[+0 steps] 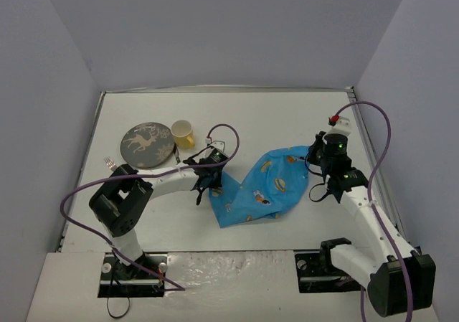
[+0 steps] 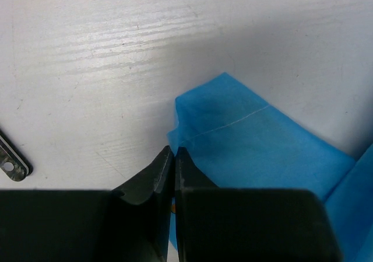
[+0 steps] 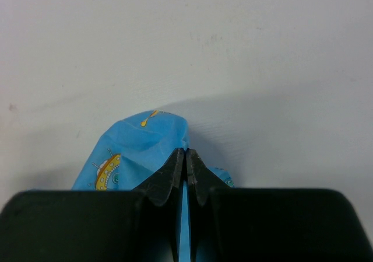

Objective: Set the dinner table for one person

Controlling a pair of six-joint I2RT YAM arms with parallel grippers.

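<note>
A blue cartoon-printed cloth (image 1: 267, 186) lies stretched and rumpled on the white dinner table (image 1: 272, 114), between my two grippers. My left gripper (image 1: 208, 184) is shut on the cloth's left corner; in the left wrist view the jaws (image 2: 174, 151) pinch the blue edge (image 2: 245, 133). My right gripper (image 1: 315, 166) is shut on the cloth's right corner; in the right wrist view its tips (image 3: 185, 152) clamp a fold of the cloth (image 3: 140, 139) just above the table. A grey plate with a deer print (image 1: 148, 144) and a yellow cup (image 1: 182, 133) sit at the back left.
A fork (image 1: 110, 163) lies left of the plate, partly behind the left arm; a metal utensil end (image 2: 11, 160) shows in the left wrist view. Purple cables loop over both arms. Grey walls enclose the table on three sides.
</note>
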